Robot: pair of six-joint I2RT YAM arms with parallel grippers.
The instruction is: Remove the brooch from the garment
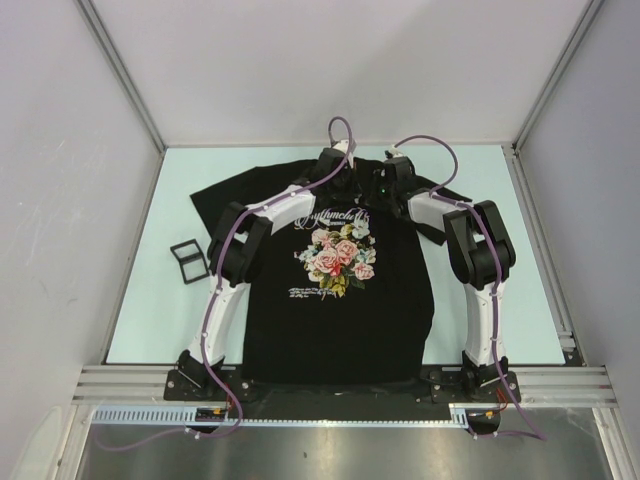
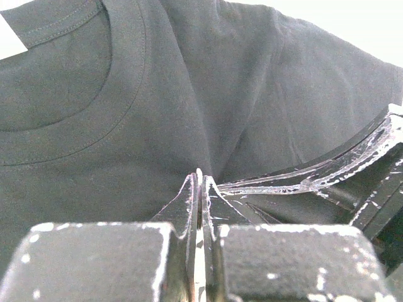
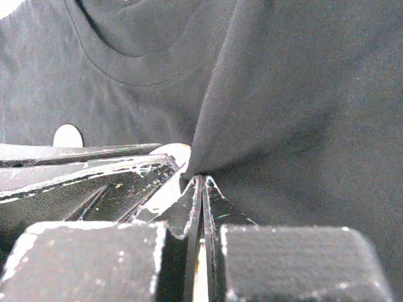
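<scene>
**Fig. 1. Both arms working at the neck of the shirt.** The shirt [image 1: 340, 320] lies flat, print up, on the table [image 1: 150, 300], with both arms reaching over it to the chest just below the collar [image 2: 75, 132]. The left pincer [image 2: 199, 179] is closed tip to tip, and creases in the cloth run into its tips. This suggests it holds a thin pinch of shirt. The right pincer [image 3: 199, 182] is closed in the same way, with a fold of cloth tented up to its tips. The two pincers sit just beside each other, and each shows in the other's wrist view. The brooch cannot be picked out with certainty. Two pale discs [image 3: 68, 135] [image 3: 176, 153] lie on the cloth near the collar in the right wrist view, the second half hidden behind the left pincer. Either disc may be part of the brooch. A black frame [image 1: 188, 258] lies on the table to the left, well apart from the work.

*Hazards, as judged.*
- If both pincers hold only cloth, pulling would lift or drag the shirt and leave the brooch fastened.
- If the pin has not been released, pulling the pinches apart could strain or tear the cloth.
- The pincers are close enough to knock together.
- A freed brooch could drop into a fold, out of sight.
</scene>
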